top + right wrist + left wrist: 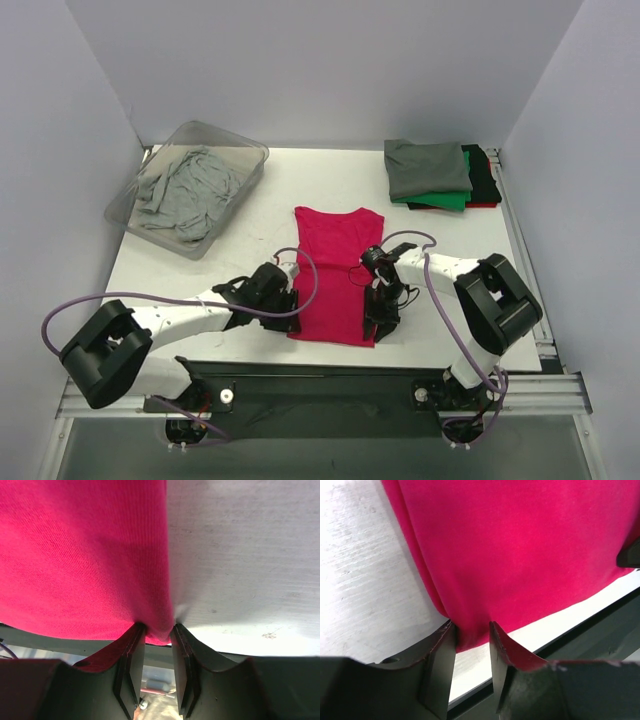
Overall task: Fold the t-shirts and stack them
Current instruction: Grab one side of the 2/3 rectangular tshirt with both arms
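Magenta t-shirt (335,270) lies flat mid-table, sleeves tucked in, neck end away from the bases and hem at the near edge of the table (200,270). Left arm: elbow out low and to the left, forearm running along the near edge toward the shirt, left gripper (287,312) at the hem's left corner. In the left wrist view a bunch of hem lies in the gap between its fingers (440,665), but the jaws are not pinched on the cloth. Right arm: elbow out to the right, forearm reaching in toward the shirt, wrist bent back toward the near edge, right gripper (381,318) at the hem's right corner. Its fingers (131,670) stand narrow with the shirt's corner loose between them. Far right corner: folded stack, dark grey t-shirt (428,168) on top of a green t-shirt (447,201), a black t-shirt (484,175) and a red t-shirt (488,205). Far left: light grey t-shirt (185,188) crumpled in the clear plastic bin (235,140).
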Available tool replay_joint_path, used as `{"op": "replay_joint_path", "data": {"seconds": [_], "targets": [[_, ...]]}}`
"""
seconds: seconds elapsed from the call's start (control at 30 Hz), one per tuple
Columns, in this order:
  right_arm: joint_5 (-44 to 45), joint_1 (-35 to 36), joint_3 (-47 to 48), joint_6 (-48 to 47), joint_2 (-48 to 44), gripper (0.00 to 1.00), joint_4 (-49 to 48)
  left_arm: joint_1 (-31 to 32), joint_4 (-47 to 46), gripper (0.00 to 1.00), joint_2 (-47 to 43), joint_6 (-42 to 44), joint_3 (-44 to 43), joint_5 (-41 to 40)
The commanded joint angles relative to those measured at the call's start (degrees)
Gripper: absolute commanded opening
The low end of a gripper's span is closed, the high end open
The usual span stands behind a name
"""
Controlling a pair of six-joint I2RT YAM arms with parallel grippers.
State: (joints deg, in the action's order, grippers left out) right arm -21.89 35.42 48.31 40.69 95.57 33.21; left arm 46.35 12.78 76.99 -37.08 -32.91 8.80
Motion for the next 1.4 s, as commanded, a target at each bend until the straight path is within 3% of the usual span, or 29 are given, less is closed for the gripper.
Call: {"op": "replay_joint_path", "data": {"seconds": [0.0, 0.13, 0.33, 0.4, 0.43, 0.53, 0.63, 0.67, 0.77, 1.07, 1.37], "targets": [[3.5, 0.7, -2.0, -0.1, 0.9, 0.28, 1.5, 0.2, 9.8, 0.45, -1.0, 1.0, 0.6, -3.6], [3.6, 0.7, -1.8, 0.0, 1.0, 0.28, 1.5, 0.2, 11.9, 0.50, -3.2, 0.7, 0.6, -5.2], [3.6, 0.8, -1.3, 0.0, 1.5, 0.28, 1.6, 0.2, 10.8, 0.47, -2.0, 0.9, 0.7, -3.5], [3.5, 0.8, -1.1, -0.3, 1.8, 0.27, 1.6, 0.3, 9.5, 0.41, -0.4, 1.5, 0.7, -2.4], [3.4, 0.8, -1.0, -0.3, 1.8, 0.27, 1.6, 0.2, 9.0, 0.30, 0.2, 1.7, 0.6, -1.4], [3.3, 0.8, -0.9, -0.3, 1.7, 0.27, 1.7, 0.2, 9.2, 0.16, 1.7, 1.8, 0.4, -0.9], [3.1, 0.7, -1.1, -0.3, 1.3, 0.19, 2.1, 0.2, 9.7, 0.05, 1.8, 2.4, 0.3, -0.5], [3.0, 0.8, -1.4, -0.3, 0.9, 0.12, 2.5, 0.2, 10.6, 0.00, 1.4, 2.5, 0.2, -0.6], [3.2, 0.8, -1.8, -0.3, 0.1, 0.00, 3.4, 0.2, 13.3, 0.00, -0.6, 2.4, 0.2, -1.2], [3.3, 1.0, -2.9, 0.2, -5.7, 0.00, 9.2, 1.3, 19.5, 0.00, -9.8, -0.3, 0.4, 1.8], [4.0, 2.9, 0.1, 1.3, -13.9, 0.00, 20.6, 3.1, 30.7, 0.00, -14.6, -3.3, -7.8, 3.1]]}}
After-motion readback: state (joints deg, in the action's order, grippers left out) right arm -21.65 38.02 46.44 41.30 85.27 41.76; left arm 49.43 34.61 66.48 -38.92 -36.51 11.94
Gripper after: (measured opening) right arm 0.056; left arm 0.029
